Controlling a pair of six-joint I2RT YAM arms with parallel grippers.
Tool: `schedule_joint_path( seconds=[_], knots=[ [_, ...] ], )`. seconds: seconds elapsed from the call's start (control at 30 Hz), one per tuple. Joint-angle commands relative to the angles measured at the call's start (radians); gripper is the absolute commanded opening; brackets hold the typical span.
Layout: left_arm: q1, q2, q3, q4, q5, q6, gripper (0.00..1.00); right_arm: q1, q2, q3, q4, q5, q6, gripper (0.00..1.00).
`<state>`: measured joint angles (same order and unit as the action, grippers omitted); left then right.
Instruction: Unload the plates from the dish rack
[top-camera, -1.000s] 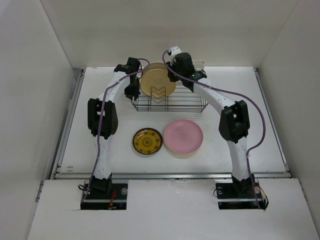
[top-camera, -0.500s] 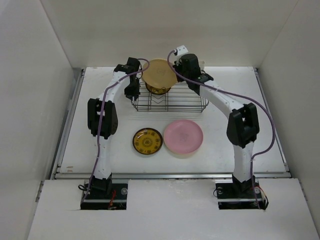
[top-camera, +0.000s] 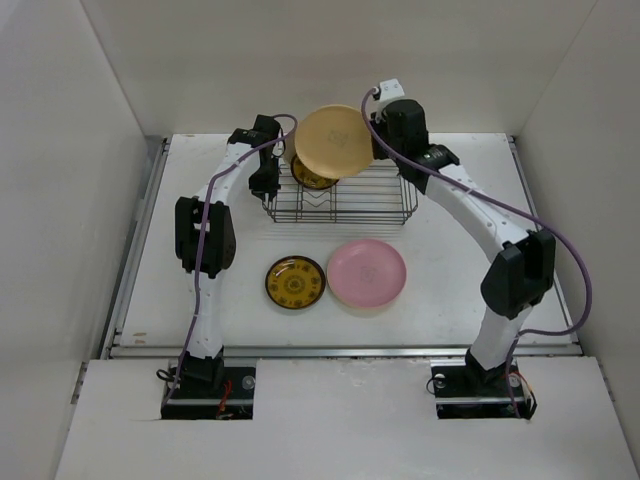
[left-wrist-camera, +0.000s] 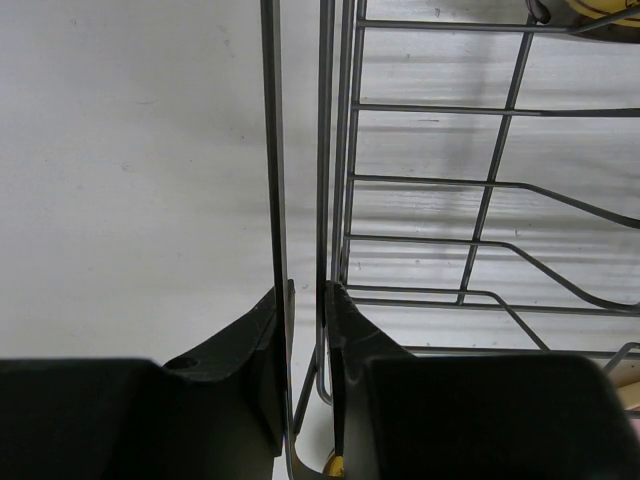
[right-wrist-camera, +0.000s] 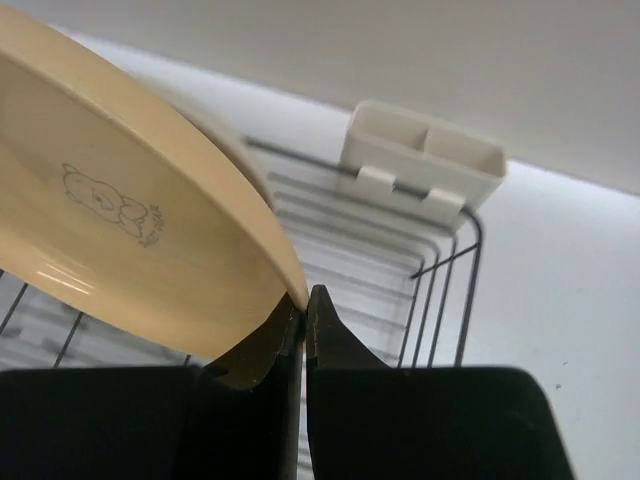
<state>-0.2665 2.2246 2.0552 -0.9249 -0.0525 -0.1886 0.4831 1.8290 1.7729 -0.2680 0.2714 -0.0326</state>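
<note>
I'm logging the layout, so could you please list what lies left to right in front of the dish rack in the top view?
left arm's elbow → dark amber patterned plate → pink plate → right arm's elbow

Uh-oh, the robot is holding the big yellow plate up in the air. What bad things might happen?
The right gripper pinches the yellow plate only at its rim, so it might slip and drop onto the dish rack and the small plate inside. Setting it down, it might also knock the pink plate on the table.
</note>
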Motion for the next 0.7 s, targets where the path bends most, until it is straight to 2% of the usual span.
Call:
schedule_joint_path(
  seconds=[0.0,0.07,0.1,0.23,0.37,0.5,0.57,0.6,0.63,0.67],
  knots=[
    [-0.007,-0.01,0.0,-0.049,-0.01,-0.009,0.0,-0.062,-0.123,-0.077,-0.179,-0.21,0.06,0.0],
    [-0.007,-0.01,0.0,-0.049,-0.01,0.0,0.0,-0.101,-0.161,-0.133,-0.246,-0.389,0.06,0.0],
    [-0.007,-0.01,0.0,-0.049,-0.01,0.0,0.0,-0.13,-0.172,-0.173,-0.323,-0.546,0.06,0.0],
    [-0.007,-0.01,0.011,-0.058,0.0,0.0,0.0,-0.14,-0.162,-0.266,-0.538,-0.713,0.016,0.0],
    [-0.007,0.0,0.011,-0.058,0.0,0.0,0.0,-0.14,-0.192,-0.436,-0.571,-0.79,0.017,0.0],
    [-0.007,-0.01,0.011,-0.058,-0.009,0.009,0.0,-0.14,-0.212,-0.524,-0.571,-0.709,0.068,0.0],
    [-0.007,-0.01,0.011,-0.058,-0.009,0.009,0.0,-0.14,-0.212,-0.533,-0.58,-0.674,0.079,0.1],
    [-0.007,-0.01,0.011,-0.058,-0.009,0.009,0.0,-0.14,-0.212,-0.533,-0.58,-0.652,0.098,0.25],
    [-0.007,-0.01,0.011,-0.058,-0.009,0.009,0.0,-0.14,-0.212,-0.533,-0.58,-0.631,0.109,0.56],
    [-0.007,-0.01,0.011,-0.058,-0.009,0.009,0.0,-0.14,-0.212,-0.533,-0.594,-0.614,0.118,0.63]
  ],
)
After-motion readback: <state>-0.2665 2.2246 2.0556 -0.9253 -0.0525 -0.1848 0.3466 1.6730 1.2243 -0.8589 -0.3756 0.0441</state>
